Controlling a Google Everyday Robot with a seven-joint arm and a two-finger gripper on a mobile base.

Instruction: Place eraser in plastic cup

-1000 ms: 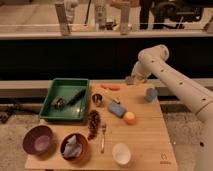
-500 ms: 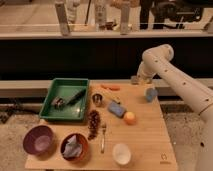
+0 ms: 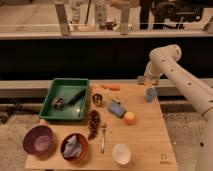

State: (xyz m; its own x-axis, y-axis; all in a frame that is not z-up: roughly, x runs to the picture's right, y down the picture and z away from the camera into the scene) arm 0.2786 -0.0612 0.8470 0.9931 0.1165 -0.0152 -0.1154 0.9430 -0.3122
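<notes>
Beyond the white bowl (image 3: 121,153) at the front of the table (image 3: 150,145) and the orange ball (image 3: 130,118), the plastic cup (image 3: 151,93) stands near the far right edge with the end effector (image 3: 142,79) closed narrow just beside it, so the drop seems not yet done, and whether it holds the eraser I cannot tell.

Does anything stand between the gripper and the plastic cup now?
Nothing visible does. The shut gripper hangs at the back edge of the table, close behind the cup; only bare wood lies between them. The carrot and blue block lie off to the side.
</notes>
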